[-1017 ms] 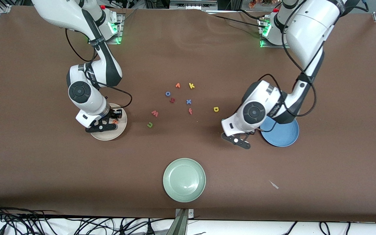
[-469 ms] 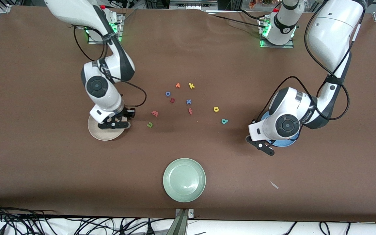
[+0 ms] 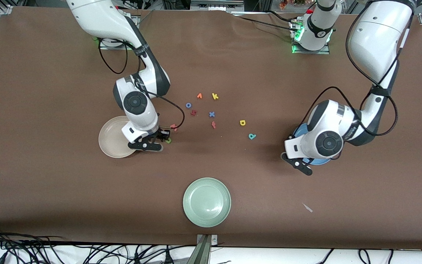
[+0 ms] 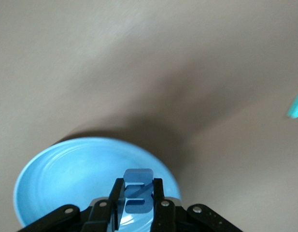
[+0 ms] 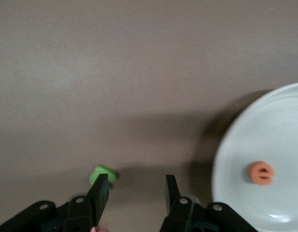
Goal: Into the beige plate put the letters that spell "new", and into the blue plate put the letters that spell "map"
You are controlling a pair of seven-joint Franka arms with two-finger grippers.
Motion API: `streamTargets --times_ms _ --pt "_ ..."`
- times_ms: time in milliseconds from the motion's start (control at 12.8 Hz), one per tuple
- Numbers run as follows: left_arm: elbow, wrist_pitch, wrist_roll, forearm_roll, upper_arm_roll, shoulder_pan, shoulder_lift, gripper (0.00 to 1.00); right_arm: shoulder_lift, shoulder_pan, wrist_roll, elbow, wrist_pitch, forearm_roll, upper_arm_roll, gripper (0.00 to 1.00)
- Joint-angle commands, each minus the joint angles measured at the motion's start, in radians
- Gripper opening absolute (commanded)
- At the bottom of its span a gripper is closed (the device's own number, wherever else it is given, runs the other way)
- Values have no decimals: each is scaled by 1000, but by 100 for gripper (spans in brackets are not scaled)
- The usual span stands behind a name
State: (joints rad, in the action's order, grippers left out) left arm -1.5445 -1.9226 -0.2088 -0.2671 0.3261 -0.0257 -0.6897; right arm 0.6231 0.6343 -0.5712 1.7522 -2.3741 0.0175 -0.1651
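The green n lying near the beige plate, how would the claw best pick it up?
From straight above, pinching across its flat outer sides. The green n lies flat on the table beside the beige plate, and the open right claw is beside it.
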Motion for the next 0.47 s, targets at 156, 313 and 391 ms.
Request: streamTargets --times_ms 156,313,391 --pt "-115 -94 -20 -70 10 -59 15 16 76 11 -67 -69 -33 15 13 56" --pt "-149 -153 -41 -73 10 -103 10 16 83 15 -88 -69 -42 15 15 56" --pt "-151 -154 -56 -73 11 -108 10 28 83 15 -96 -69 -42 15 19 56"
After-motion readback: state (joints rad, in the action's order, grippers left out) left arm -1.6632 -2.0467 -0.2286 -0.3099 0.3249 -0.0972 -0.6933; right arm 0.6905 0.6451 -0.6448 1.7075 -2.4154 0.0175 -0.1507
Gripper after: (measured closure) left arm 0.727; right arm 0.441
